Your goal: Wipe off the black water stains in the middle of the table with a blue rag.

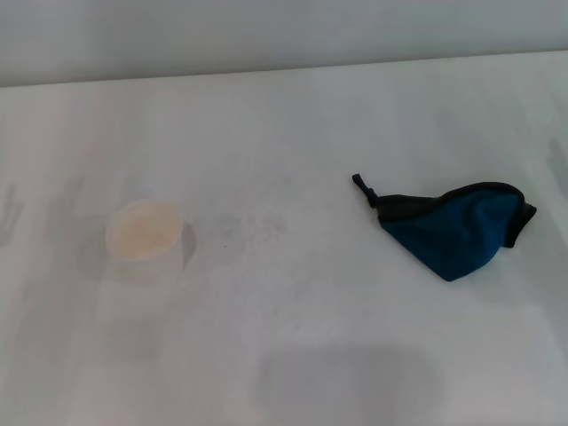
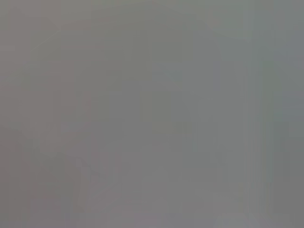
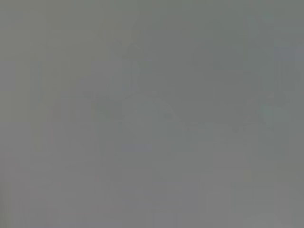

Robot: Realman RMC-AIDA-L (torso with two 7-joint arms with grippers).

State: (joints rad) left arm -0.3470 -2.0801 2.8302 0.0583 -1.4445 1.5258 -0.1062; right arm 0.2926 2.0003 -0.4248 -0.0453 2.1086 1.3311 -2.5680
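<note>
Table: a broad, plain white matte tabletop (image 1: 293, 355) fills almost the whole head view; flat, with faint grey smudges and soft grey shadow patches, one wide shadow at the near edge.
Rag: a soft blue cloth with black edging (image 1: 457, 229) lies on the robot's right half of the table, crumpled into a rough wedge with its point toward the near side. The fabric looks limp and matte, with a few shallow folds. A dark band runs along its far edge, and a short black loop sticks out at the end that faces the table's middle.
Cup: a small round translucent plastic cup (image 1: 145, 232) stands upright on the robot's left side, well apart from the rag. Its mouth faces up; the inside shows a pale orange-tan tint, and its thin wall casts a light shadow.
Stains: no dark blotch can be made out in the middle of the table. Between cup and rag there are only faint grey smears (image 1: 257, 226) and a tiny dark speck (image 1: 225, 246) just beside the cup's shadow.
Grippers: neither arm nor gripper appears in the head view, so how the left and right jaws stand cannot be told.
Wrist views: both show a flat, even grey field with no edges or objects to be made out.
Cut off: the table runs past the left, right and near borders of the head view; its far edge meets a pale grey wall (image 1: 284, 35).
</note>
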